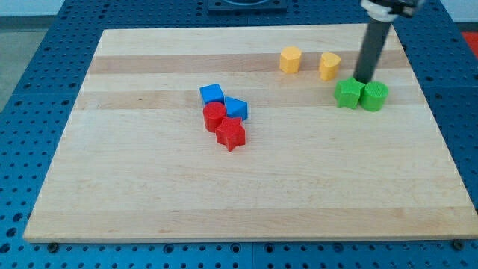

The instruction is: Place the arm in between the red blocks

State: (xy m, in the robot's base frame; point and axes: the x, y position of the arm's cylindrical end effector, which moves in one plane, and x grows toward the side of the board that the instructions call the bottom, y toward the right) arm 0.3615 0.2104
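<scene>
Two red blocks touch each other left of the board's middle: a red cylinder (214, 116) and, just below and right of it, a red star (231, 135). My tip (363, 80) is far to their right, near the view's top right. It stands just above the seam between the two green blocks.
A blue cube (212, 94) and a second blue block (236, 108) touch the red cylinder from above and right. A green star (348, 94) and a green cylinder (374, 96) sit side by side. Two yellow blocks (290, 60) (329, 65) lie left of my tip. The wooden board (149, 194) lies on a blue pegboard.
</scene>
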